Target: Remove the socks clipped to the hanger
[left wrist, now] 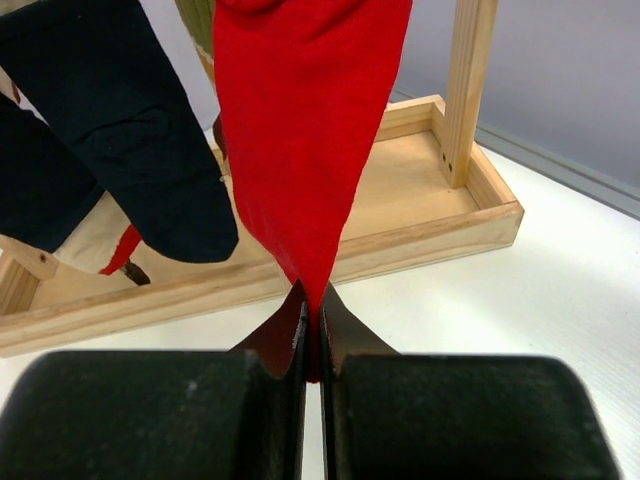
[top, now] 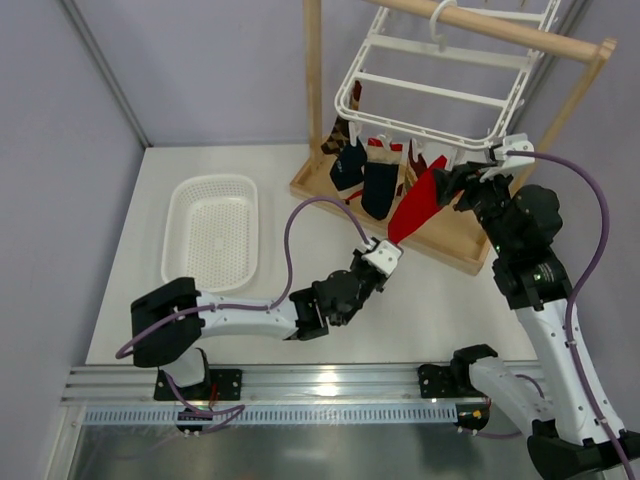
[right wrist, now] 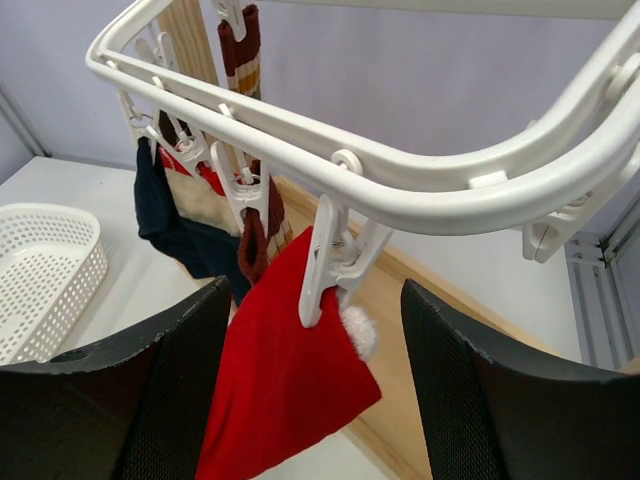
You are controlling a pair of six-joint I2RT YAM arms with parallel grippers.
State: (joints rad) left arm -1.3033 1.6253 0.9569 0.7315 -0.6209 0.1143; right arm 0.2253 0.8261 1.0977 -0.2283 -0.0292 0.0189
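The white hanger (top: 430,90) hangs from the wooden rail, with socks clipped along its near rim (right wrist: 400,185). The red sock (top: 415,205) hangs from a white clip (right wrist: 325,265) and stretches down and left. My left gripper (top: 385,250) is shut on its lower tip; in the left wrist view the red sock (left wrist: 305,130) narrows into the closed gripper (left wrist: 311,315). My right gripper (top: 462,183) is open, its fingers either side of that clip and the red sock (right wrist: 280,380) without touching. Navy socks (top: 380,185) and an argyle sock (top: 338,135) hang further left.
A white slotted basket (top: 212,230) lies on the table to the left. The wooden stand's tray base (top: 450,235) sits under the hanger, with uprights and a top rail (top: 500,30). A purple cable loops over the left arm.
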